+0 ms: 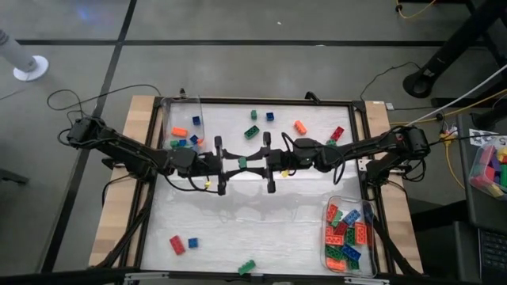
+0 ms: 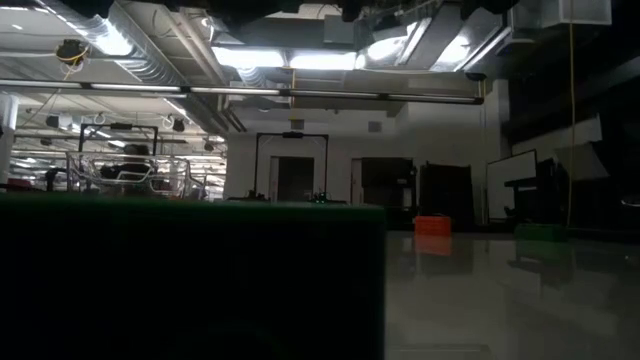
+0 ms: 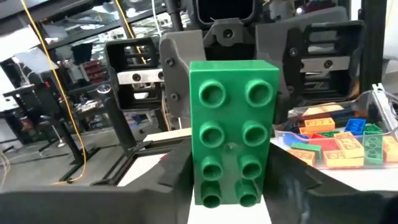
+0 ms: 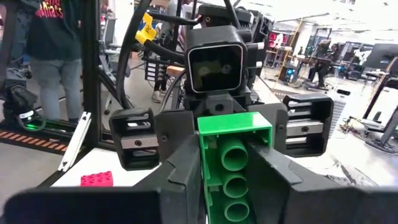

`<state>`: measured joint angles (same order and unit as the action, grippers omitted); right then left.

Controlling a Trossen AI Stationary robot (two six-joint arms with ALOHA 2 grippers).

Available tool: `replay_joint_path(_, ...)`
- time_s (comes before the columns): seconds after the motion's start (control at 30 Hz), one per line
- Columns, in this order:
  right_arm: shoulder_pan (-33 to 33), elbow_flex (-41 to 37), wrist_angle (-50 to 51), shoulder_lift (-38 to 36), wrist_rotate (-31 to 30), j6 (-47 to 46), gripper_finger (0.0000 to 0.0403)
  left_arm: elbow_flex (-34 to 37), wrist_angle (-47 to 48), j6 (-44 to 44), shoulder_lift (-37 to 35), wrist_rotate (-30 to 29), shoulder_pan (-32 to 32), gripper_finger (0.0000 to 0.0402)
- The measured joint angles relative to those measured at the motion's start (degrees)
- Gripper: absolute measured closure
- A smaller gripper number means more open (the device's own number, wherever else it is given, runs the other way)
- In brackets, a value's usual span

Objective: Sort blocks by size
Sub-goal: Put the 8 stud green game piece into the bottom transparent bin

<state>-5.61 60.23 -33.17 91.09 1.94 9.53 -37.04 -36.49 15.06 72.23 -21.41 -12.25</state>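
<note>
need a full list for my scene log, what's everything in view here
green brick: 1, green, mid-table, between both grippers
upper loose blocks: 6, three green, blue, orange, red, toward the high view's top
lower loose blocks: 3, red, blue, green, toward its bottom
left tub: 1, clear, top left, a few orange, blue and green blocks inside
right tub: 1, clear, bottom right, many mixed blocks inside
side bin: 1, clear, off the table's right
table: 1, white top
person: 1, dark top, beyond the table
left gripper: 1, dark, at the brick
right gripper: 1, dark, shut on the brick
</note>
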Motion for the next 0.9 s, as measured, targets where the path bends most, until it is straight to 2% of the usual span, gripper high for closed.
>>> replay_joint_path(0.03,0.0,0.0,0.0,0.0,-0.3,0.0,0.0297,0.0,0.0,-0.2,0.0,0.0,0.0,0.0280)
replay_joint_path(0.27,0.0,0.0,0.1,0.0,-1.5,-0.3,0.0279,0.0,0.1,0.0,0.0,-0.6,0.0,0.0280)
replay_joint_path(0.43,0.0,0.0,0.2,0.0,-5.0,-0.3,0.0240,0.0,0.1,0.1,0.0,-3.3,0.0,0.0280)
replay_joint_path(0.57,0.0,0.3,2.1,-0.4,-8.3,-0.2,0.0205,0.0,3.2,0.0,-1.7,-8.2,0.4,0.0280)
replay_joint_path(0.7,0.0,3.2,12.4,-2.2,-14.7,-0.2,0.0187,0.0,12.5,-2.7,-6.0,-16.2,2.4,0.0280)
replay_joint_path(0.9,0.0,9.1,39.0,-3.5,-25.2,-0.2,0.0190,0.0,37.0,-13.0,-16.0,-28.7,9.4,0.0280)
